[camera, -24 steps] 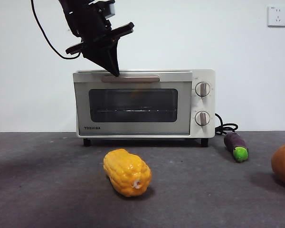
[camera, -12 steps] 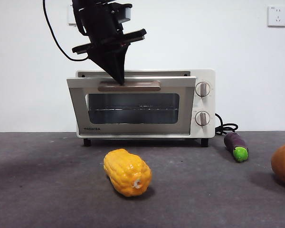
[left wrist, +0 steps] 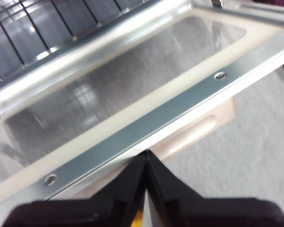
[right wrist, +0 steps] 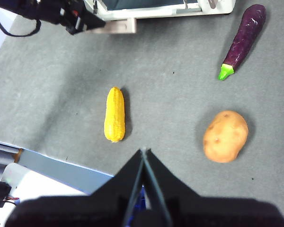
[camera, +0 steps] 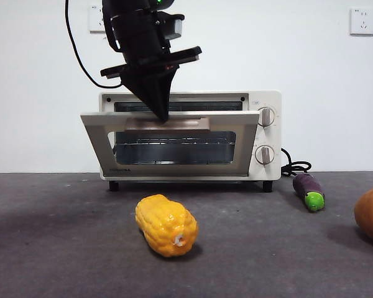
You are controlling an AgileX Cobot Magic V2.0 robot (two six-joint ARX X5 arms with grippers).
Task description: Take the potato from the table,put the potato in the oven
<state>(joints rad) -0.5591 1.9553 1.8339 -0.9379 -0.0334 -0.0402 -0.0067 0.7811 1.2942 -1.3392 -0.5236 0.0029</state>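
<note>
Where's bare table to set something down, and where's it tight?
Free: the table beside the corn, away from the potato, and the strip between corn and potato. Tight: in front of the oven, where the left gripper, jaws together, sits at the part-open door's handle. The eggplant takes the corner by the oven's knobs. Right gripper hangs shut above.

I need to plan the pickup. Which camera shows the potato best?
The right wrist view: the potato shows whole from above, lying on the table apart from the corn and eggplant. The front view shows only part of it, cut off at the picture's edge. The left wrist view does not show it.
</note>
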